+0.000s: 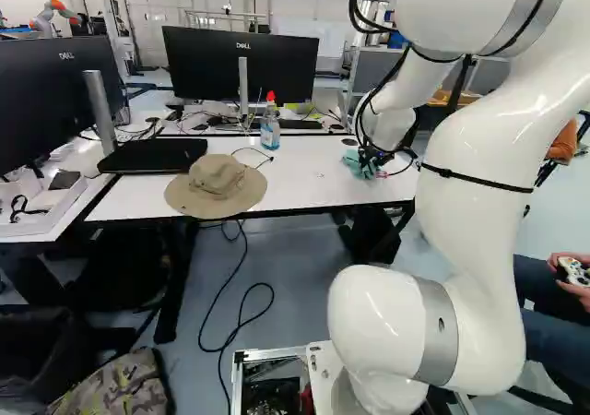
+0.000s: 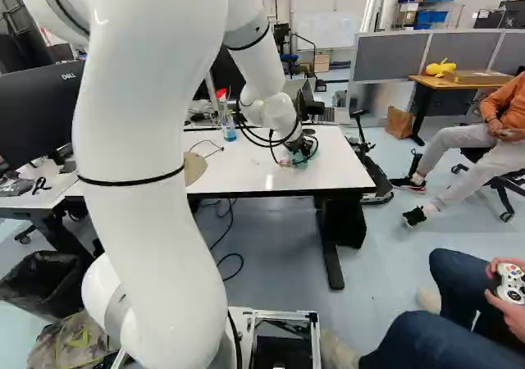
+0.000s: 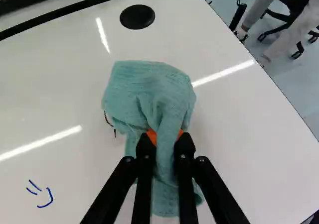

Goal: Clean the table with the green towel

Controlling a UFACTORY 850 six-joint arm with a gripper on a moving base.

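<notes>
"How did the towel [image 3: 149, 89] look?"
"Rumpled, teal; the gripper [image 1: 371, 162] clamped it, right of the left base view's centre."
"Only the right base view's upper right showed that yellow object [image 2: 440, 68]."

Robotics lab, with white arm [image 1: 479, 157], monitors [image 1: 241, 65], grey partitions [image 2: 390, 56].

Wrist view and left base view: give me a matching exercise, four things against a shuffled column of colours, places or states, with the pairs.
1. Towel
2. Hat
3. Bottle
4. Disc

A. Tan, near the near edge of the table
B. Black, beyond the towel from the gripper
C. Held between both fingers
D. Upright, red-topped

Pairs: 1-C; 2-A; 3-D; 4-B
</notes>
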